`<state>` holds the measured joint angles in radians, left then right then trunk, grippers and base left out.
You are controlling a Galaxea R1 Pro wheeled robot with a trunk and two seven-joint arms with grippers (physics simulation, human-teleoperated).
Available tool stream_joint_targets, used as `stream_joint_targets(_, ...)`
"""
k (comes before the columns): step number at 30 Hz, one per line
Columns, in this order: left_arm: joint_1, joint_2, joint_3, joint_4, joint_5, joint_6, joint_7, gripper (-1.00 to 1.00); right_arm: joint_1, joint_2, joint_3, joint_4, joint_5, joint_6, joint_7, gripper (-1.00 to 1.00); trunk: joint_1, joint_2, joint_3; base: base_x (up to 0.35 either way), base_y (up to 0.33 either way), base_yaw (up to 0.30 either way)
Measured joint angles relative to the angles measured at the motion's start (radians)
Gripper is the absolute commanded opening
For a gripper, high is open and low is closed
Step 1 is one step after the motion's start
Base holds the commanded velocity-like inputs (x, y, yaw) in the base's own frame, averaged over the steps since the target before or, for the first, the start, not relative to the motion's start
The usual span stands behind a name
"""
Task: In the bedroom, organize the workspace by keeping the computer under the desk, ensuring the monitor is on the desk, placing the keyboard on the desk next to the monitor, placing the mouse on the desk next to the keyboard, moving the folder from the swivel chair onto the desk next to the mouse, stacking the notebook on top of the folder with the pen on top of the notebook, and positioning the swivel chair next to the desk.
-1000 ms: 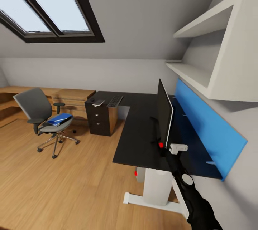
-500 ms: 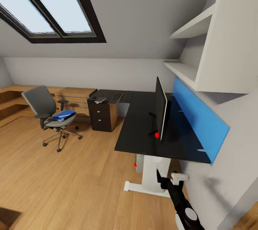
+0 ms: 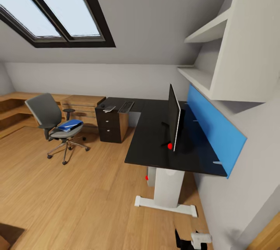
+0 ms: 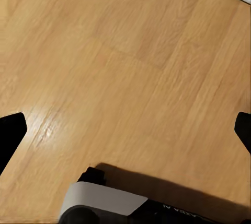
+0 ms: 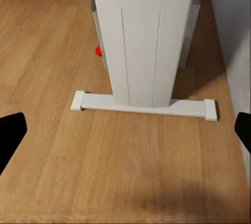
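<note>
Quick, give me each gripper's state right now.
Left gripper: open, holding nothing, over bare wood floor.
Right gripper: open, holding nothing, facing the desk's white leg.

We see the monitor (image 3: 175, 119) on the desk (image 3: 149, 145), the keyboard (image 3: 126, 106) on its far wing, and the folder (image 3: 69, 125) on the swivel chair (image 3: 52, 123) left of the desk.

— What's there, by count?
— One desk (image 3: 151, 141), one monitor (image 3: 174, 119), one swivel chair (image 3: 48, 119) at nine o'clock with one blue folder (image 3: 69, 125), one keyboard (image 3: 126, 106), two wall shelves (image 3: 202, 53).
</note>
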<state>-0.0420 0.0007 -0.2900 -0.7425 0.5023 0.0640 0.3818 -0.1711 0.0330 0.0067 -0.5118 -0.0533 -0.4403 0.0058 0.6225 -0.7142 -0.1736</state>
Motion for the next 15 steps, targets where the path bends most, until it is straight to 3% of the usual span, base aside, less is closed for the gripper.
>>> stream_joint_targets(2, -0.001, -0.005, 0.004, 0.087, 0.001, 0.001, -0.002, 1.00, 0.000, -0.003, 0.000, 0.058, 0.001, -0.003, 0.000, 1.00, -0.008, 0.014, 0.006, 0.000, 0.000, 0.000)
stream_joint_targets(3, -0.031, -0.010, 0.008, 0.230, -0.001, -0.013, -0.003, 1.00, -0.003, -0.017, 0.000, 0.096, 0.003, -0.007, 0.001, 1.00, -0.011, 0.021, 0.009, 0.000, 0.000, 0.000)
stream_joint_targets(4, -0.033, -0.010, 0.009, 0.273, -0.003, -0.030, -0.004, 1.00, -0.004, -0.018, 0.000, 0.098, 0.003, -0.007, 0.000, 1.00, -0.015, 0.028, 0.013, 0.000, 0.000, 0.000)
stream_joint_targets(6, -0.034, -0.009, 0.010, 0.308, -0.006, -0.076, -0.003, 1.00, -0.004, -0.019, 0.000, 0.098, 0.003, -0.007, 0.000, 1.00, -0.023, 0.042, 0.019, 0.000, 0.000, 0.000)
stream_joint_targets(9, -0.035, -0.008, 0.009, 0.351, -0.008, -0.218, -0.001, 1.00, -0.004, -0.017, 0.001, 0.101, 0.004, -0.009, 0.001, 1.00, -0.035, 0.063, 0.028, 0.000, 0.000, 0.000)
stream_joint_targets(11, -0.035, -0.007, 0.007, 0.362, -0.008, -0.278, -0.001, 1.00, -0.005, -0.015, 0.002, 0.103, 0.004, -0.015, 0.001, 1.00, -0.038, 0.070, 0.032, 0.000, 0.000, 0.000)
stream_joint_targets(15, -0.035, -0.008, 0.003, 0.371, -0.012, -0.329, 0.000, 1.00, -0.005, -0.013, 0.003, 0.104, 0.003, -0.050, 0.000, 1.00, -0.038, 0.070, 0.032, 0.000, 0.000, 0.000)
